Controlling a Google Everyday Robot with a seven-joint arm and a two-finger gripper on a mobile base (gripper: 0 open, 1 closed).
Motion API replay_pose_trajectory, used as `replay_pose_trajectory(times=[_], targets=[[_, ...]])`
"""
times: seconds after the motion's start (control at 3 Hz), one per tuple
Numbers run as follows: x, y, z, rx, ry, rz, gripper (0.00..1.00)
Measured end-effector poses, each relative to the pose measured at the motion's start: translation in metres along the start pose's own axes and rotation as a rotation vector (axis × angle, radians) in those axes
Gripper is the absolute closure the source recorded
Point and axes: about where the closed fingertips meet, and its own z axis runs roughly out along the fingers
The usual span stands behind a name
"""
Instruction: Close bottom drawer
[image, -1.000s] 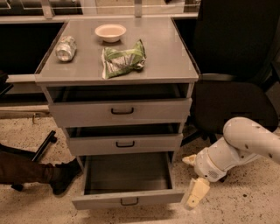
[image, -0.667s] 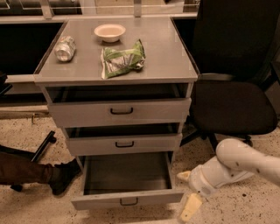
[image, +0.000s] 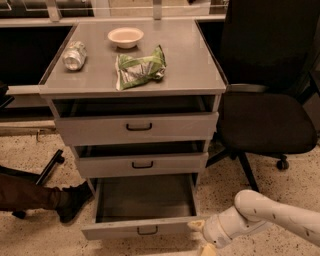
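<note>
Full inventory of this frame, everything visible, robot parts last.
grey metal cabinet: one, grey, centre
top drawer: one, grey, slightly out
middle drawer: one, grey, slightly out
bottom drawer: one, grey, pulled far out
small round bowl: one, cream, cabinet top, rear
crushed metal can: one, silver, cabinet top, left
crumpled snack bag: one, green, cabinet top, centre
office chair: one, black, right of cabinet
person's leg and shoe: one, dark, floor, left
robot arm: one, white, lower right
pincer: one, yellowish, beside bottom drawer's right front corner
</note>
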Motion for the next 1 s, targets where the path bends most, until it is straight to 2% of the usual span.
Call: replay_pose_trajectory(times=[0.33, 0.67, 1.0], targets=[[0.0084, 0.0035, 0.0149, -0.029, -0.013, 0.015, 0.00], [0.0078, 0.0033, 0.0140, -0.028, -0.012, 0.013, 0.00], [0.0158, -0.0007, 0.0226, -0.050, -0.016, 0.025, 0.00]])
